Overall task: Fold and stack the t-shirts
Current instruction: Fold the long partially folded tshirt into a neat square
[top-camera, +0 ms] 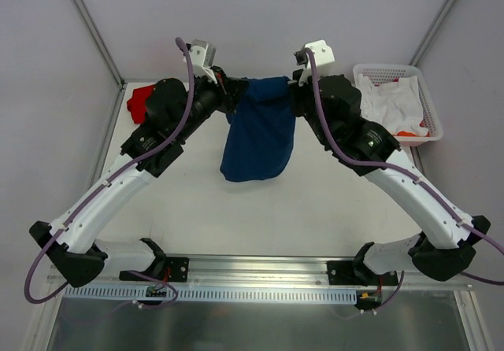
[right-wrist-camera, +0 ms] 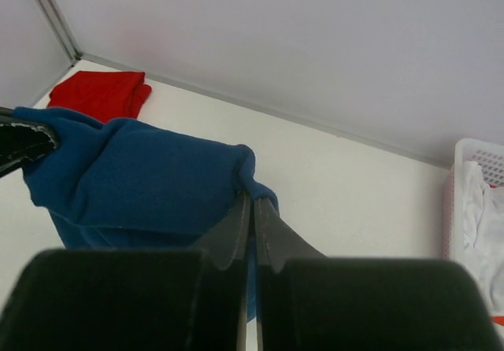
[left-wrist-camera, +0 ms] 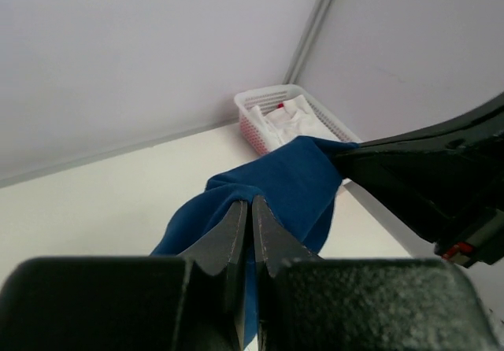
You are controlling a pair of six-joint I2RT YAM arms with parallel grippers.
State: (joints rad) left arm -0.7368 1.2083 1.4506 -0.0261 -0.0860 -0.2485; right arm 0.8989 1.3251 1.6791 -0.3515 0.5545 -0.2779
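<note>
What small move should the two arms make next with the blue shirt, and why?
Probably swing the blue shirt forward, away from the bases, still held up, grips kept, to lay it flat for folding. The left gripper and right gripper are both shut on its top edge and it hangs spread between them; the red shirt lies folded at the far left corner.

Blue t-shirt [top-camera: 260, 134]: soft matt cloth. Basket [top-camera: 386, 68]: white perforated plastic. Table [top-camera: 315, 209]: smooth matt white.
</note>
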